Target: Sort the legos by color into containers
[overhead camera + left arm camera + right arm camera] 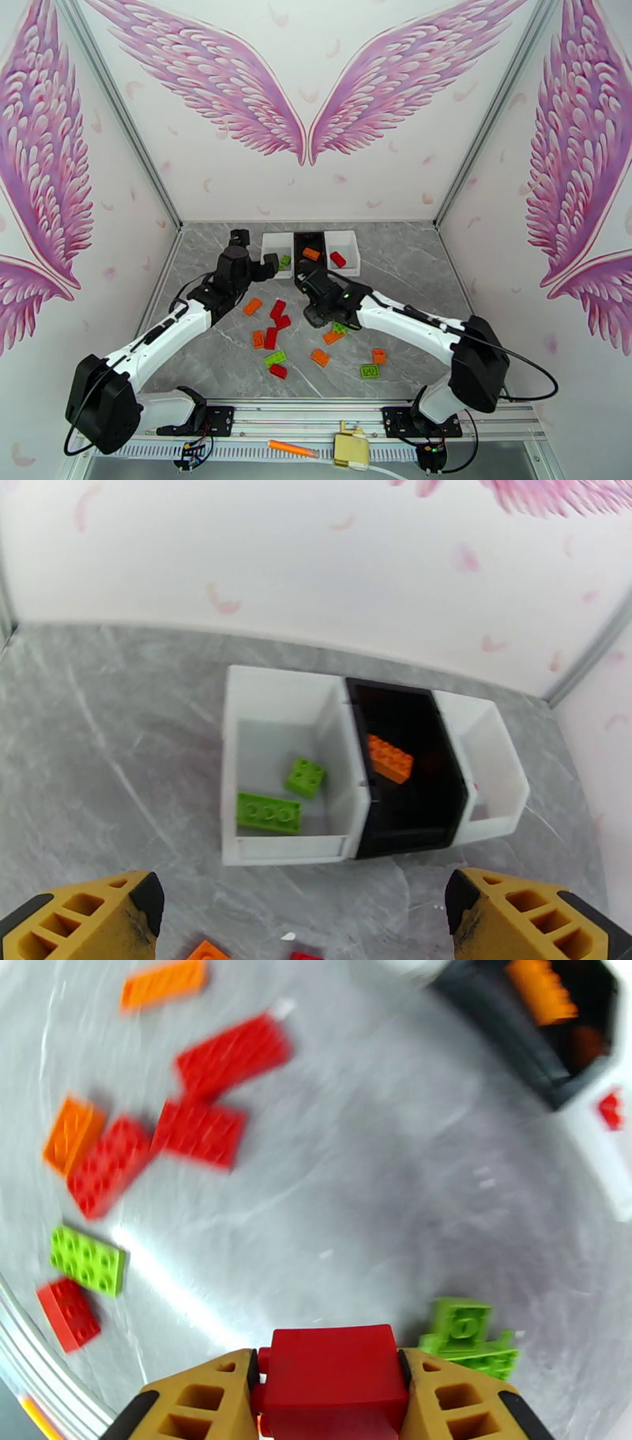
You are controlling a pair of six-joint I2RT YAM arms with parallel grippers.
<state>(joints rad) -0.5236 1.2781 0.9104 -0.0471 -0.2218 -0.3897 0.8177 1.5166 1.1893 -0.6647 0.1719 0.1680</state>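
Lab booth: wing-printed walls (237,95)

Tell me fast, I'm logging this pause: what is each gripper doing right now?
Left gripper: open, holding nothing.
Right gripper: closed on a red lego.

Three containers stand in a touching row at the far side of the counter (411,260). The left white bin (284,847) holds two green legos (268,812), the black middle bin (403,839) an orange lego (389,758), and the right white bin (498,796) a red piece (338,259). Loose legos (271,338), red, orange and green, lie scattered nearer. A red brick (332,1390) sits clamped in the jaws of the right gripper (329,1366).
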